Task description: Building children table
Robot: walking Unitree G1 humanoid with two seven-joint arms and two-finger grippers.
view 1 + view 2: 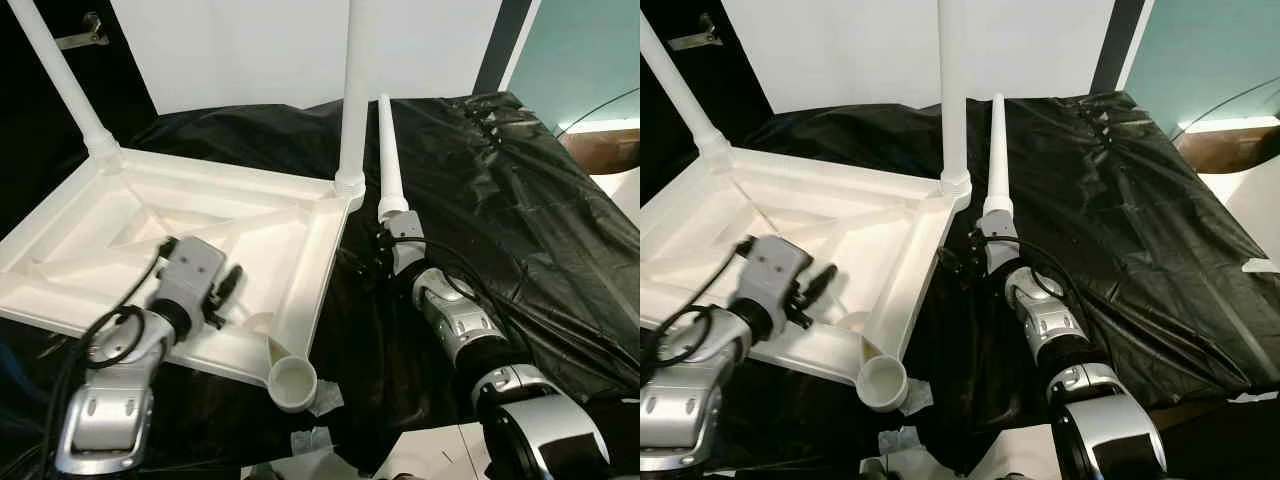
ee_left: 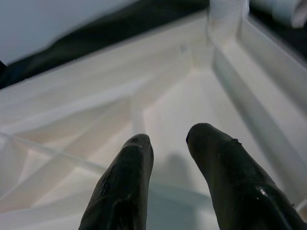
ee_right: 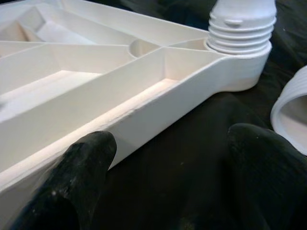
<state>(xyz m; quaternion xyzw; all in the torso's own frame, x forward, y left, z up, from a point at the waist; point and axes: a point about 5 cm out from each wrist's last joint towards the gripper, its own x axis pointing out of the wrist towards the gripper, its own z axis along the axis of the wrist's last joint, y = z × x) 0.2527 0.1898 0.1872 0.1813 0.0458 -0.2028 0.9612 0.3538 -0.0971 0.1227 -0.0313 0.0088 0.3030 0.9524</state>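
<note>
The white plastic table top [image 1: 250, 235] lies upside down on a black sheet [image 1: 500, 170]. Two white legs stand screwed into its far corners, one at the left [image 1: 60, 75] and one at the right [image 1: 355, 90]. A third leg [image 1: 388, 150] lies loose on the sheet beside that right corner. The near-right corner socket [image 1: 293, 381] holds nothing. My left gripper [image 2: 168, 139] hovers open over the ribbed underside, with nothing between its fingers. My right gripper [image 3: 168, 139] is open just off the table's right edge. The loose leg's threaded end [image 3: 292, 110] lies outside its fingers.
A white wall panel [image 1: 250, 50] stands behind the work surface. Scraps of white paper [image 1: 310, 440] lie on the sheet by its front edge. A wooden surface [image 1: 605, 145] shows at the far right, beyond the wrinkled sheet.
</note>
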